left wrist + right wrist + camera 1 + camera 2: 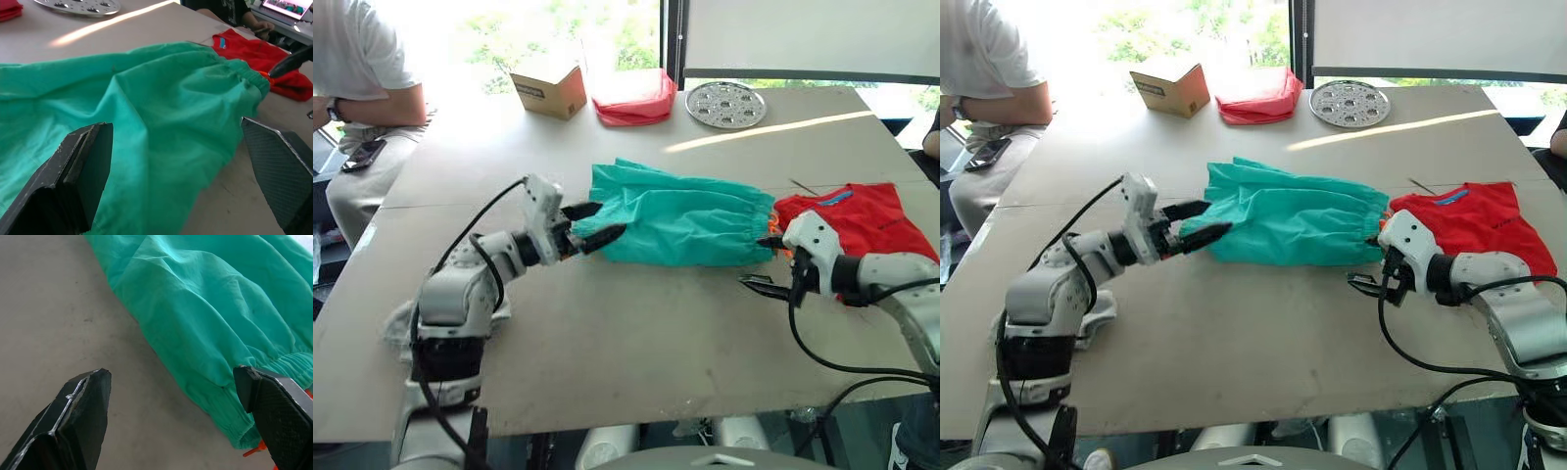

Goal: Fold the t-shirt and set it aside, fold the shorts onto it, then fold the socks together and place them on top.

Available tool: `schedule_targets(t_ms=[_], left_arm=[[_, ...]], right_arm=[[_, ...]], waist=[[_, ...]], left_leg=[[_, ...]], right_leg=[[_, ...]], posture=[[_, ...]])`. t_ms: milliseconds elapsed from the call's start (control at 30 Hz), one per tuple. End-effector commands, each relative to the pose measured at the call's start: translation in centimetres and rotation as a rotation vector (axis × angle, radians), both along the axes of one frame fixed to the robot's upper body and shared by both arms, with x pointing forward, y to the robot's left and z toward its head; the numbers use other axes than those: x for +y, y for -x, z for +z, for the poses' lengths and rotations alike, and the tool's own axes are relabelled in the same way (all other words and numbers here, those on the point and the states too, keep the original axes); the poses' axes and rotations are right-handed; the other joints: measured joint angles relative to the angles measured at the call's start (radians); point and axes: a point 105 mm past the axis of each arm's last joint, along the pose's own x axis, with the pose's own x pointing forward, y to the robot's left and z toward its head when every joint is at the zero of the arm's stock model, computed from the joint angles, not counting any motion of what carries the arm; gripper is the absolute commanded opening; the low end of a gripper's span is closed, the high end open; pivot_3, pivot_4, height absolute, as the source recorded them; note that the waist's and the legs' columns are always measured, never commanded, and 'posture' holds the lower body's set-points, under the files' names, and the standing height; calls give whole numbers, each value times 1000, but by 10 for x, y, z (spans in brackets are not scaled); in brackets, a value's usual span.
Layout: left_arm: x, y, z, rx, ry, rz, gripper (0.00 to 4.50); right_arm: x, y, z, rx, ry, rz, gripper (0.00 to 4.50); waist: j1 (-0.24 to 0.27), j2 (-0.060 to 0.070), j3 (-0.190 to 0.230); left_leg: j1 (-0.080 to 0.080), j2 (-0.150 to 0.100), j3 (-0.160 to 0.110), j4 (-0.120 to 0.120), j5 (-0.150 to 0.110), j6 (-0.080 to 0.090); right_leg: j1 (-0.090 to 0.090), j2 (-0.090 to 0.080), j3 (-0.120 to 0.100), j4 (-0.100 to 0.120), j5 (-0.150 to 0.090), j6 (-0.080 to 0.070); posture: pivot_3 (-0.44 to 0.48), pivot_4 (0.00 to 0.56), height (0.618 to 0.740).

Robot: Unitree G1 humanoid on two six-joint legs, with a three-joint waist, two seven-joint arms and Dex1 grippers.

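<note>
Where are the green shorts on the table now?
The shorts lie mid-table in the head views, between the open left gripper and right gripper, beside the t-shirt.

Both open end effectors flank the shorts (680,217) beside the t-shirt (857,217).

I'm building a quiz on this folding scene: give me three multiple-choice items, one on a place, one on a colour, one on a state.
1. The round perforated metal tray lies
A. at the table's far edge
B. under the shorts
C. at the near edge

2. The drawstring on the teal-green fabric shorts is
A. white
B. orange
C. black

3. The left gripper is
A. shut on the shorts
B. open at the shorts' end
C. holding the tray

Answers: 1 A, it sits beside the pinkish-red cloth bundle; 2 B, orange shows at the waistband; 3 B, its fingers stand apart.
</note>
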Motion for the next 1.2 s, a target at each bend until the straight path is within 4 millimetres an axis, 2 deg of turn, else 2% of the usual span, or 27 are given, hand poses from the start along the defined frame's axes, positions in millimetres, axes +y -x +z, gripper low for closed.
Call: schedule_targets(t_ms=[33,200,333,400,433,467,533,567,600,667,700,733,767,900,967,1000,1033,1067,1100,1133,1200], left_arm=[[0,-8,-10,-101,-161,-6,4459],[12,-30,-33,-104,-286,-2,4459],[29,-47,-63,-47,-431,-38,4459],[33,-52,-71,-20,-452,-54,4500],[32,-53,-72,-9,-443,-69,3958],[31,-53,-71,-5,-431,-86,3692],[26,-47,-65,0,-371,-132,2605],[24,-41,-60,11,-329,-161,2424],[23,-34,-56,16,-308,-192,1860],[25,-12,-46,38,-276,-236,1058],[26,0,-40,52,-262,-244,617],[27,15,-35,71,-252,-252,233],[27,30,-31,86,-251,-256,49],[24,74,-21,119,-244,-216,49],[19,87,-22,115,-245,-160,49],[17,87,-24,98,-249,-102,49],[16,86,-27,94,-236,-53,7],[14,86,-31,93,-228,-23,639],[11,87,-36,101,-227,-16,802],[11,86,-39,100,-224,3,1000],[12,84,-36,102,-164,49,1838]], right_arm=[[5,-14,1,-92,85,13,4251],[4,-35,-18,-76,215,17,4251],[-4,-48,-31,14,322,4,4251],[-6,-51,-29,30,358,-8,3705],[-4,-50,-29,36,363,-1,3421],[-3,-49,-28,43,361,7,2957],[0,-43,-27,55,343,23,1768],[2,-39,-25,67,316,32,1560],[5,-34,-21,80,293,45,967],[9,-19,-12,91,264,105,175],[10,-11,-10,99,263,136,0],[10,-3,-8,111,261,157,0],[10,3,-6,120,267,174,0],[7,18,-6,132,288,194,0],[3,19,-10,123,308,174,0],[2,15,-11,101,307,151,0],[0,11,-12,90,304,128,384],[-2,12,-16,97,312,128,864],[-5,16,-20,111,328,140,987],[-9,18,-23,118,336,132,1451],[-17,20,-19,110,327,84,2347]], waist=[[1,0,0],[3,-1,0],[2,0,0],[4,2,-2],[4,2,-2],[3,2,-3],[1,2,-3],[0,2,-3],[-1,2,-3],[-8,2,-3],[-10,2,-3],[-20,3,-3],[-21,3,-3],[-19,4,-2],[-7,5,-1],[0,6,0],[5,7,0],[8,7,0],[18,7,0],[24,6,0],[31,6,0]], left_leg=[[6,0,1,-1,0,0],[4,1,0,0,3,-4],[0,2,-1,-1,3,-5],[0,1,-1,-2,3,-5],[0,1,-1,-2,3,-5],[1,1,-1,-2,2,-4],[3,0,-1,-2,0,0],[3,0,-1,-1,0,0],[3,0,-1,-1,0,0],[2,1,-2,-1,0,-1],[1,2,-2,-1,2,-3],[0,2,-2,-2,2,-4],[-3,2,-2,-5,2,-4],[-4,2,-2,-5,-1,0],[-2,2,-2,-5,-3,3],[-1,2,-1,-4,-3,3],[3,2,-1,-4,-3,3],[4,1,-1,-3,-4,3],[3,1,-1,-3,-4,3],[3,1,-1,-2,-4,3],[2,1,-1,-1,-3,4]], right_leg=[[7,0,0,-1,-1,0],[5,5,-1,-2,0,0],[0,3,-2,-1,-1,1],[-2,1,-2,-1,-1,1],[-1,0,-3,-1,-1,1],[1,0,-3,-1,-1,1],[3,0,-3,-1,-1,2],[3,0,-3,-1,-1,2],[3,0,-3,0,-1,2],[1,1,-3,0,-1,2],[0,1,-2,0,-2,2],[-2,1,-1,1,-2,3],[-6,1,1,1,-2,3],[-7,0,3,0,-3,3],[-4,-1,3,-1,-3,3],[-3,-1,3,-1,-3,3],[1,-2,3,-2,-3,3],[3,-2,1,-3,-3,3],[3,-2,0,-4,-3,3],[4,-2,-2,-4,-3,3],[5,-2,-4,-4,-3,3]], posture=[[0,150,740],[0,150,740],[0,150,740],[0,150,740],[0,150,740],[0,150,740],[0,150,740],[0,150,740],[0,150,740],[0,150,740],[0,150,740],[0,150,740],[0,150,740],[0,150,740],[0,150,740],[0,150,740],[0,150,740],[0,150,740],[0,150,740],[0,150,740],[0,150,740]])
